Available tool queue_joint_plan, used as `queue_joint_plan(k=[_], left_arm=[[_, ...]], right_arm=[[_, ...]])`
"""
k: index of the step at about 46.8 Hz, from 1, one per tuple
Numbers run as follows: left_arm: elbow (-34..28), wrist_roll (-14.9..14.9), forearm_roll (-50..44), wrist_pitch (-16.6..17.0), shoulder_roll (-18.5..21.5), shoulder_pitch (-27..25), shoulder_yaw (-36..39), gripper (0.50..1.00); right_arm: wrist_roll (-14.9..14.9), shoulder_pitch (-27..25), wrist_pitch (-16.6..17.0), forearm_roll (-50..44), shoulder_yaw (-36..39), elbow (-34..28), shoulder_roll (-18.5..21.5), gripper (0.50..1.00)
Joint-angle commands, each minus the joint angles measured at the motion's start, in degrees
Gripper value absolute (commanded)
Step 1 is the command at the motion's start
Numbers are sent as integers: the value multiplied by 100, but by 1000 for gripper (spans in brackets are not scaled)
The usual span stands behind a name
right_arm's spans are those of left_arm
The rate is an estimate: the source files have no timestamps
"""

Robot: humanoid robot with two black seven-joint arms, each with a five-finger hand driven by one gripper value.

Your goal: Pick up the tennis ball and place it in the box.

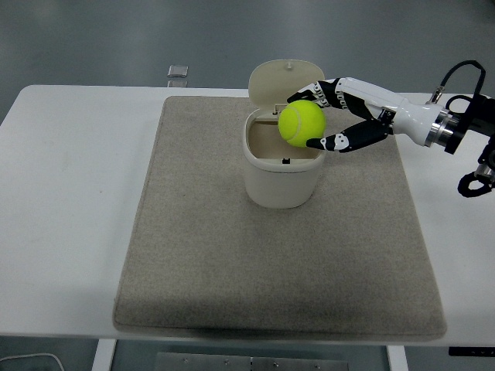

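A yellow-green tennis ball (301, 123) is held in my right hand (313, 117), whose fingers curl around it from above and below. The ball hangs just over the right side of the opening of the cream box (282, 166). The box is a small bin with its lid (285, 83) flipped up at the back. It stands upright on a grey mat (232, 255). The right arm reaches in from the right edge. The left arm does not show.
The grey mat covers the middle of the white table (69, 193). A small grey square object (178, 72) lies at the table's far edge, left of the box. Cables (473, 178) hang by the right forearm.
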Motion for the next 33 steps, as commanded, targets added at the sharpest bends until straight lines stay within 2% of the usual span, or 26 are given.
queue_joint_plan(k=[1,4,6,7,19,23,30,33], left_arm=[[0,0,0,0,0,0,0,992],[0,0,0,0,0,0,0,992],[0,0,0,0,0,0,0,992],[0,0,0,0,0,0,0,992],[0,0,0,0,0,0,0,992],[0,0,0,0,0,0,0,992],[0,0,0,0,0,0,0,992],[0,0,0,0,0,0,0,992]], right_arm=[[0,-1,19,2,8,5,-36,860],[9,-1,28,2,9,5,-45,864],[9,-10,37,2,17,5,-53,903],[9,-10,37,2,17,5,-62,907],[18,8,177,370,96,5,-325,907],[9,34,545,915,96,5,-536,907],[-9,43,1407,1803,9,-57,-976,907],[-9,17,1436,2058,-9,-188,-1064,907]])
